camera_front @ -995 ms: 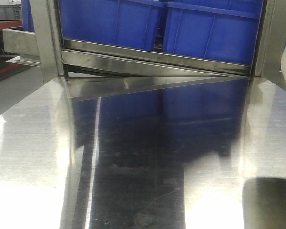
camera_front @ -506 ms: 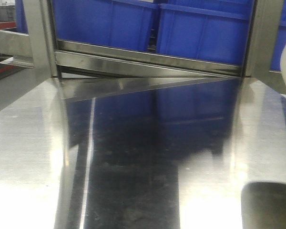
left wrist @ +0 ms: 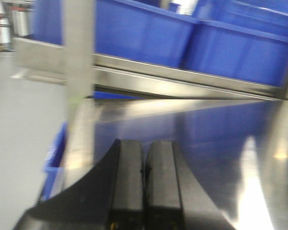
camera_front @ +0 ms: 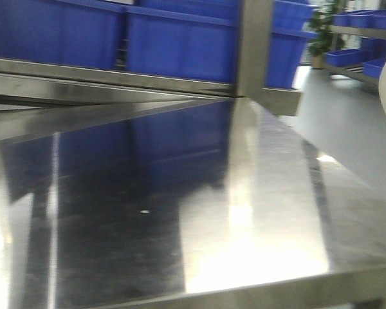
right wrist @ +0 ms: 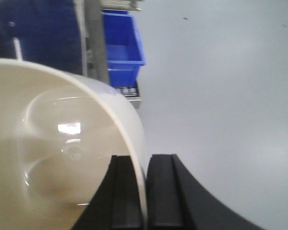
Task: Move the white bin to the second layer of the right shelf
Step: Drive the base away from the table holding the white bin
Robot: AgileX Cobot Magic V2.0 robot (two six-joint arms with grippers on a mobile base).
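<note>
Your right gripper (right wrist: 145, 162) has its jaws drawn narrow on the white bin (right wrist: 62, 158). One black finger sits inside the rim and the other outside, with the thin cream wall pinched between them. In the right wrist view the bin fills the lower left of the frame, its glossy inside turned towards the camera, and it touches nothing but the jaws. Grey floor (right wrist: 221, 96) takes up the right half of that view, and a small blue bin (right wrist: 121, 45) sits near the top, left of centre.

In the front-facing view you only get the bin as a pale, blurred sliver against the right edge, level with the upper half of the frame.

Your left gripper (left wrist: 144, 146) is at the bottom centre of its wrist view with the jaws pressed together on nothing, above the shiny steel tabletop (camera_front: 257, 212).

Large blue crates (camera_front: 174, 38) run across the top of the front view, resting on a rack level with a flat steel front rail (camera_front: 109, 71). A steel upright (camera_front: 254, 45) stands at the upper right of centre. You cannot tell from these views which shelf level that rail belongs to.
</note>
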